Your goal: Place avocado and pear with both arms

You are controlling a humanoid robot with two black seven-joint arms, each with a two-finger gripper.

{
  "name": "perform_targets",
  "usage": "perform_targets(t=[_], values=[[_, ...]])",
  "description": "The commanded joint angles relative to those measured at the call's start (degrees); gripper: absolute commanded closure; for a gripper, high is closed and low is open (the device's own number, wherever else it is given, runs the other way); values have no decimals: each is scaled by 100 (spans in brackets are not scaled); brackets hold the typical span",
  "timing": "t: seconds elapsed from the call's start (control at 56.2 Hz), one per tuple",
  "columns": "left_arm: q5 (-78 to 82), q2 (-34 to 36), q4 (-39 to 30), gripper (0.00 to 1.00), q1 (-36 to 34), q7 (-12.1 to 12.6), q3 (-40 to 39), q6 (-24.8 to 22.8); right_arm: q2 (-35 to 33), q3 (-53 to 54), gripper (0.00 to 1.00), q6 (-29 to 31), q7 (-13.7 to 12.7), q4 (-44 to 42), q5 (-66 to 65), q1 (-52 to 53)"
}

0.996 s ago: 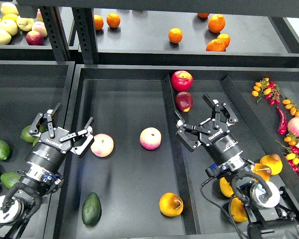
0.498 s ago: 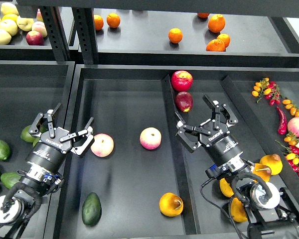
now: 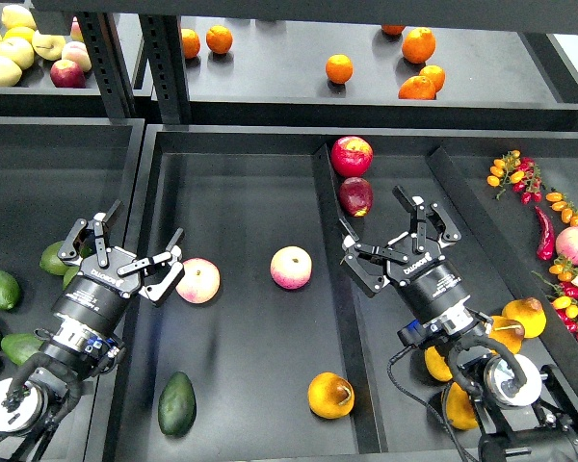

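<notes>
The avocado [image 3: 177,403] is dark green and lies on the floor of the middle tray [image 3: 241,318] near its front left corner. The pear [image 3: 330,395], orange-yellow with a brown sunken spot, lies at the tray's front right, against the divider. My left gripper [image 3: 137,246] is open and empty, above the tray's left wall, well behind the avocado. My right gripper [image 3: 390,229] is open and empty over the right compartment, behind and right of the pear.
Two peaches [image 3: 197,280] [image 3: 291,267] lie mid-tray between the grippers. Two red apples [image 3: 352,155] [image 3: 355,195] sit behind the right gripper. More avocados [image 3: 0,289] fill the left bin; pears [image 3: 524,316] lie at right. Oranges [image 3: 339,68] and apples [image 3: 14,48] are on the back shelf.
Both arms have stayed practically still; the grippers stay open and empty. The fruit has not moved.
</notes>
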Motion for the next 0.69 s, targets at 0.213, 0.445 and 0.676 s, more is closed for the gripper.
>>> perform_targets(t=[0.213,0.445,0.676], values=[[0,0,-2,0,0,-6,0,-9,0,0,0,0,0,8,0,-18],[0,0,-2,0,0,-15,0,-9,0,0,0,0,0,-1,0,-18],[0,0,-2,0,0,-15,0,-9,0,0,0,0,0,8,0,-18]])
